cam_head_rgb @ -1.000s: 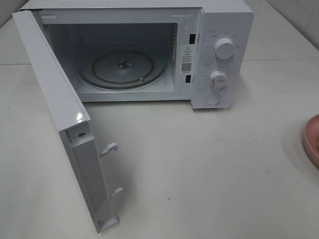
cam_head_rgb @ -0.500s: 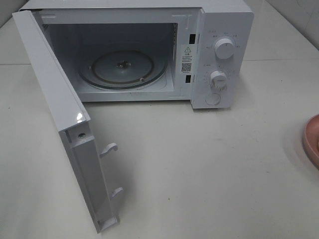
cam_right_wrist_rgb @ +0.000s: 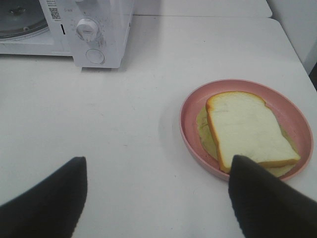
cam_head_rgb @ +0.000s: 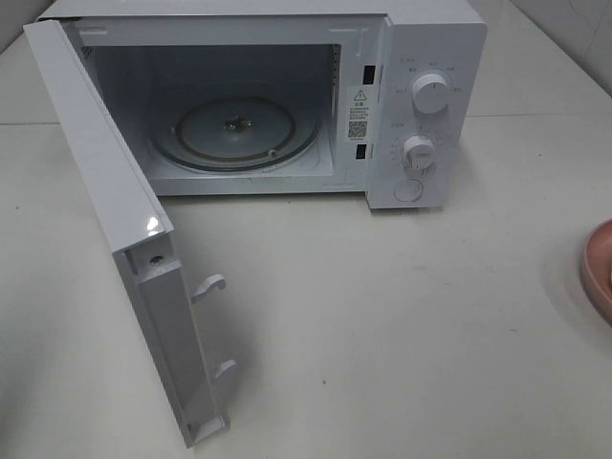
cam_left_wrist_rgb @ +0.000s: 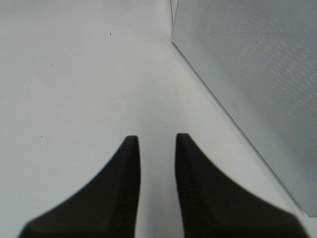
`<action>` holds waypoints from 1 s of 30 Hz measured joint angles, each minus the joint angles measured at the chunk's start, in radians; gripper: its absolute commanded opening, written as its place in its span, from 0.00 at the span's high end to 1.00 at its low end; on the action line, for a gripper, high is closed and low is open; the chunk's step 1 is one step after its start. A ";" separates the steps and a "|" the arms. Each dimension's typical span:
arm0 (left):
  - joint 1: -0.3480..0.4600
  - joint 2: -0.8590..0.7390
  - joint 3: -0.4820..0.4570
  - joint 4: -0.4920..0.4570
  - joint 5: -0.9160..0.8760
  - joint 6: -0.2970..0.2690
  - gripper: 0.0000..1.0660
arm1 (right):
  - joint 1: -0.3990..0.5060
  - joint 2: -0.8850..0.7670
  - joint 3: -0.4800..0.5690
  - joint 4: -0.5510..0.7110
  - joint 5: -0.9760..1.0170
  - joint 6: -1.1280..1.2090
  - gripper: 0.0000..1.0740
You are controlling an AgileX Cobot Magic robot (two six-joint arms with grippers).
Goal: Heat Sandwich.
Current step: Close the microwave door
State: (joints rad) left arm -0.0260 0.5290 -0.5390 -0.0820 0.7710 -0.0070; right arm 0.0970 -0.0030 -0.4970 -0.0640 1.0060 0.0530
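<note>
Sandwich (cam_right_wrist_rgb: 245, 128) lay on pink plate (cam_right_wrist_rgb: 190, 106) on the white surface (cam_head_rgb: 382, 316), well apart from the microwave (cam_head_rgb: 421, 57), whose door (cam_head_rgb: 105, 220) stood open. Right hand (cam_right_wrist_rgb: 157, 196) was spread wide above the surface, empty. Left hand (cam_left_wrist_rgb: 157, 144) was narrowly parted beside the door, gripping nothing.

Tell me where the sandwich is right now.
The sandwich lies on the pink plate on the table, to the right of the open microwave, in front of the open right claw.
</note>
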 measured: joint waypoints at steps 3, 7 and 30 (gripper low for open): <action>0.000 0.053 0.007 0.000 -0.047 0.001 1.00 | 0.000 0.000 0.000 0.000 0.000 0.000 0.30; 0.000 0.131 0.063 0.000 -0.203 0.001 1.00 | 0.000 0.000 0.000 0.000 0.000 0.000 0.30; 0.000 0.492 0.293 0.122 -1.172 0.000 1.00 | 0.000 0.000 0.000 0.000 -0.001 0.000 0.30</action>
State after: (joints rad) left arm -0.0260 1.0210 -0.2460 0.0400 -0.4010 -0.0070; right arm 0.0970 -0.0030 -0.4970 -0.0640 1.0050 0.0530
